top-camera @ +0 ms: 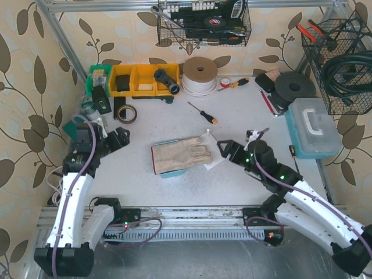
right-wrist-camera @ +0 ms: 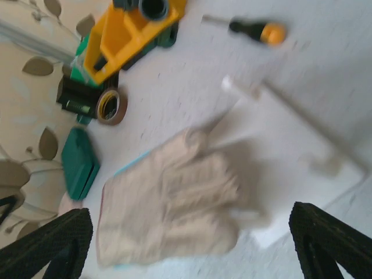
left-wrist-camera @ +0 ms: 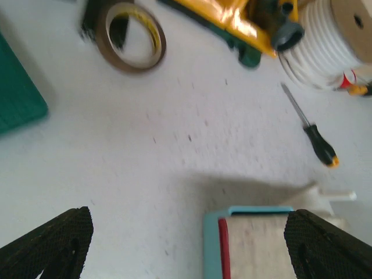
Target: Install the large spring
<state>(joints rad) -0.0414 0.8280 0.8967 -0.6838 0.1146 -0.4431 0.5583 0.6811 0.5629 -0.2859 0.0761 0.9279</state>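
Observation:
No large spring shows in any view. A tan work glove (top-camera: 181, 156) lies mid-table on a teal plate (left-wrist-camera: 214, 244), its fingers over a white plastic part (top-camera: 212, 152). My left gripper (top-camera: 119, 139) hovers left of the glove, open. In the left wrist view its fingers (left-wrist-camera: 58, 244) stand wide apart with only the plate's corner and the glove's red-edged cuff (left-wrist-camera: 256, 250) between them. My right gripper (top-camera: 224, 150) is at the glove's fingertips, open. From the right wrist the glove (right-wrist-camera: 174, 197) and white part (right-wrist-camera: 290, 145) lie below the spread fingers (right-wrist-camera: 334, 238), both blurred.
A brown tape roll (top-camera: 126, 113), yellow bins (top-camera: 142, 79) and a white cord reel (top-camera: 200, 75) stand at the back. A black-and-orange screwdriver (top-camera: 202, 113) lies behind the glove. A teal toolbox (top-camera: 313, 127) and a black disc (top-camera: 294, 87) sit at the right.

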